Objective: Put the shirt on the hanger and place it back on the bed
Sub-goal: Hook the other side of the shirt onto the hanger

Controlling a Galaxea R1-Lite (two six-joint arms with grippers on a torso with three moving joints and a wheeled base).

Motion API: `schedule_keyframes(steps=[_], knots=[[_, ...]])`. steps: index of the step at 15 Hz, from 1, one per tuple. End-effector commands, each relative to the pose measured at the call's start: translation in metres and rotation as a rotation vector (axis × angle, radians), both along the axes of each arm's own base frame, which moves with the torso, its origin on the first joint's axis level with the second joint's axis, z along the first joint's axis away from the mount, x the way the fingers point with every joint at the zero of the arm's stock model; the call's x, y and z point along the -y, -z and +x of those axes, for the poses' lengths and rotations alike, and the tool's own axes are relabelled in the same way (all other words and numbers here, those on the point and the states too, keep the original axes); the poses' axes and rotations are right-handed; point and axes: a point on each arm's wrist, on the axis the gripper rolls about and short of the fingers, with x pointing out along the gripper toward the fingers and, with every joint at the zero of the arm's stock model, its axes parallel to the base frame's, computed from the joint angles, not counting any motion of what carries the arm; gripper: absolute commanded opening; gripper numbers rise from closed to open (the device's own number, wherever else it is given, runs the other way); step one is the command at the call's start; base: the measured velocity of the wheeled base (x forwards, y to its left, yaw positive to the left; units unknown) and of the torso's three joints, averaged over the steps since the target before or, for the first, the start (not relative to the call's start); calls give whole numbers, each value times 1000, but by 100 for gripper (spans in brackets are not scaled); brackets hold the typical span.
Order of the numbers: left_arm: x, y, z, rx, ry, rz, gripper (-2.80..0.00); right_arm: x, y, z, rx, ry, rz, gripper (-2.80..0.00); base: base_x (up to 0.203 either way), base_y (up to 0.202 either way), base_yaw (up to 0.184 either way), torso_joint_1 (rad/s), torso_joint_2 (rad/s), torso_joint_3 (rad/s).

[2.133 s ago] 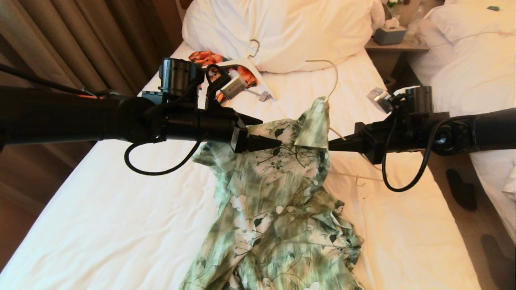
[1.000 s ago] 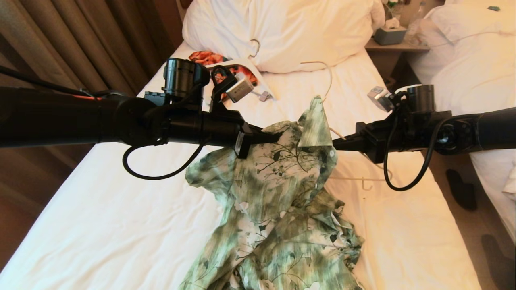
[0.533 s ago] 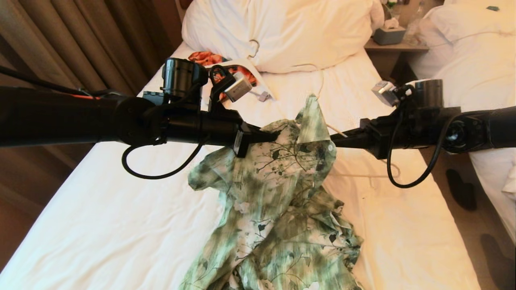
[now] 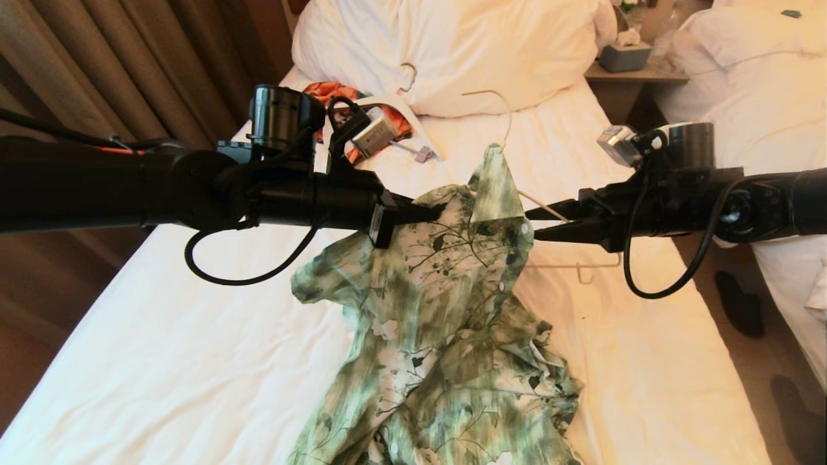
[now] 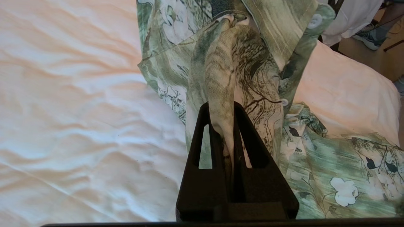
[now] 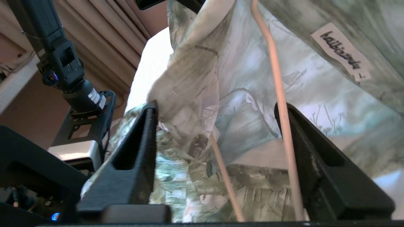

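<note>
The left gripper (image 5: 232, 135) is clamped on a fold of the green-and-white floral button-up shirt (image 4: 446, 323). The right gripper (image 6: 217, 116) stands open beside that shirt, around the thin cream hanger (image 6: 277, 94). Close on the hanger's arm only, clear of fabric.

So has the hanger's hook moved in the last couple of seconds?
Yes. The hanger hook has shifted toward the robot's left, its tip now reaching the pillow edge.

left tool (image 4: 439, 213) clamped, right tool (image 4: 531, 225) spread
</note>
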Motion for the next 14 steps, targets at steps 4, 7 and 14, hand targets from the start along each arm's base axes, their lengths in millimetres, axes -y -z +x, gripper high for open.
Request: schedule_keyframes(steps=[4,7,14], knots=[[-1,-1,-2,3,5,-1,-280,18,-19,-11,-77,48,21,0,0,0,0,0,0,0],[-3,-4,-6,8,5,-3,-280,28,-17,-11,-89,73,21,0,0,0,0,0,0,0],[-8,-8,-10,13,-3,-6,-280,46,-29,-17,-165,129,45,-280,0,0,0,0,0,0]])
